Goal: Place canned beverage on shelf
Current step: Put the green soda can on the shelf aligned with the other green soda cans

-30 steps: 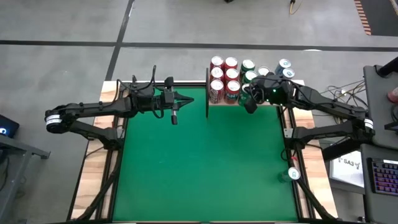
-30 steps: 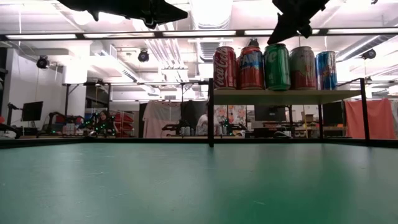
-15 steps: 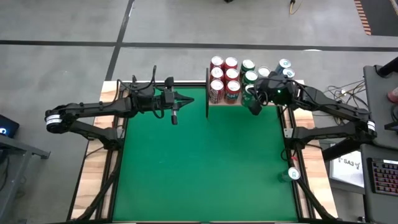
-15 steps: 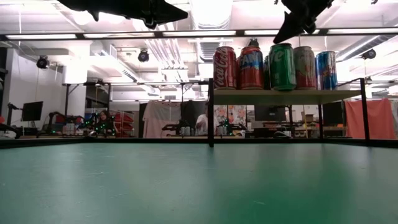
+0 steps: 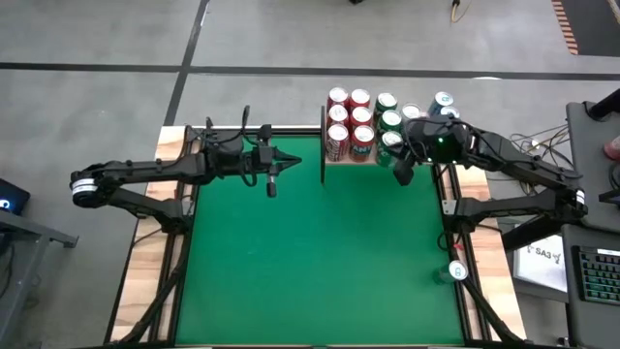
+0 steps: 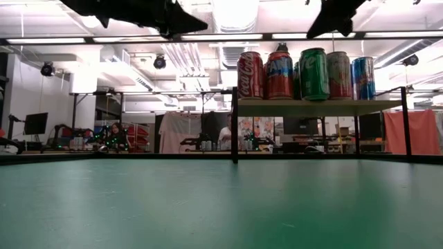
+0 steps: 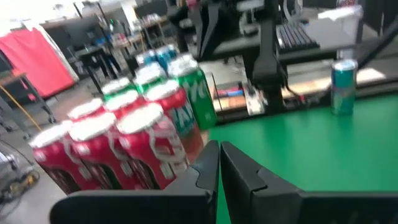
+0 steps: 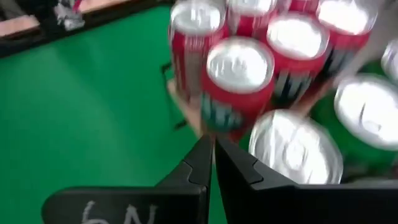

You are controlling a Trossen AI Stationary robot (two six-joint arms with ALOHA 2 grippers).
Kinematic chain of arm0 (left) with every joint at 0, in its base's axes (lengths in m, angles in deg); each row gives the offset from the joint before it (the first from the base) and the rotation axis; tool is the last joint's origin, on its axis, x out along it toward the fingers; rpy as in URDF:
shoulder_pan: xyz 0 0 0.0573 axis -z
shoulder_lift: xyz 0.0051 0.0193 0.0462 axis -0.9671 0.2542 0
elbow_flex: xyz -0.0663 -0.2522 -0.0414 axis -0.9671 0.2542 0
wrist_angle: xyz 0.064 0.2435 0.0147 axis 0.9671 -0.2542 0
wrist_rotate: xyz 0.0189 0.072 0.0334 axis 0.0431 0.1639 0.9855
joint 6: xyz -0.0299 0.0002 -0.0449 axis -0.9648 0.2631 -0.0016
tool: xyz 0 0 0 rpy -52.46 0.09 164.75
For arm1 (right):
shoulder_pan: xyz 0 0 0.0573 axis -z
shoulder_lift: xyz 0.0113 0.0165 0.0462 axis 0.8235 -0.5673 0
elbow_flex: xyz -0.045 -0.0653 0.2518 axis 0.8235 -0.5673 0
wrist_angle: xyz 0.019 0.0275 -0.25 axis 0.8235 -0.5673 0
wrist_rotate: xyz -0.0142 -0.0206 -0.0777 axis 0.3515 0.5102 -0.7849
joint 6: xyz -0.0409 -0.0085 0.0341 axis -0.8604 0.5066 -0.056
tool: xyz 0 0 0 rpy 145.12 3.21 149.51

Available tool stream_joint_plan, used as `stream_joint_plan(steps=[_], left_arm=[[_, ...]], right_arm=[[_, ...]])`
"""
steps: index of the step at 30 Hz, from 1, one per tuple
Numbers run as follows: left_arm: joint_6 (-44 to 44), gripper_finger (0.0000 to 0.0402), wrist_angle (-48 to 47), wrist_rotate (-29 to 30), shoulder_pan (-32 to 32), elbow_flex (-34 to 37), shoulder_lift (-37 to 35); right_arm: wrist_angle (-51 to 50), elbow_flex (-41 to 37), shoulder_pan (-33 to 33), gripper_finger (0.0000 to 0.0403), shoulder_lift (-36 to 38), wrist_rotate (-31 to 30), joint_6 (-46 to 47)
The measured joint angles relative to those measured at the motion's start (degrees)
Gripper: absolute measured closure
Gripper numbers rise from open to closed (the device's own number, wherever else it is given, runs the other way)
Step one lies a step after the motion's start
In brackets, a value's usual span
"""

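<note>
Green felt tabletop, mostly bare.

High view: the shelf sits at the far edge, packed with cans: red ones toward the middle, green ones beside them, a blue-topped one at the outer end. Right pincer hovers just off the middle of the shelf's near edge, fingers pressed together, holding nothing. Left pincer hangs over the far left of the felt, just short of the shelf's left side, also pressed together and empty. One more green can stands alone on the felt at the right side of the tabletop, near that arm's base; I judge it the next to go up.

Low view: cans stand upright in a row on the light-wood board, the bright green can nearest the camera. Both arms show only as dark shapes above.

Left wrist view: fingers meet in the middle; the lone can shows far off across the felt.

Right wrist view: fingers closed, looking down on silver can tops and the shelf corner.

Handling, as a judgement: a can is rigid but thin-walled and smooth, heavy if full. Grip mid-body from the side, firmly enough not to slip, and keep it upright; free space on the shelf looks scarce, so neighbours could be knocked.
</note>
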Motion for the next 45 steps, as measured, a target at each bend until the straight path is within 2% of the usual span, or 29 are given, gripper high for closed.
stream_joint_plan(steps=[6,15,21,28,38,42,45], left_arm=[[0.0,0.0402,-3.4,-0.2,0.0,2.7,0.0],[0.0,0.0402,0.3,-0.2,0.0,5.4,0.1],[0.4,0.0402,1.0,-0.2,0.0,4.8,0.1],[0.5,0.0402,1.3,-0.2,0.0,4.7,0.1],[0.2,0.0402,2.4,-0.2,0.0,4.7,0.1],[0.0,0.0402,2.8,-0.2,0.0,4.7,0.1],[-0.2,0.0402,2.8,-0.2,0.0,4.7,0.1]], right_arm=[[-12.9,2.1,0.0,0.039,0.0,0.8,8.6],[-13.4,1.5,0.0,0.039,-1.8,-5.5,8.2],[-11.6,1.7,0.0,0.039,-2.5,-8.3,6.6],[-10.6,1.8,0.0,0.039,-2.7,-8.3,5.7],[2.2,1.8,0.0,0.039,-3.9,-8.7,1.0],[3.4,1.8,0.0,0.039,-6.2,-13.5,0.4],[3.4,1.8,0.1,0.039,-7.9,-14.2,-0.7]])
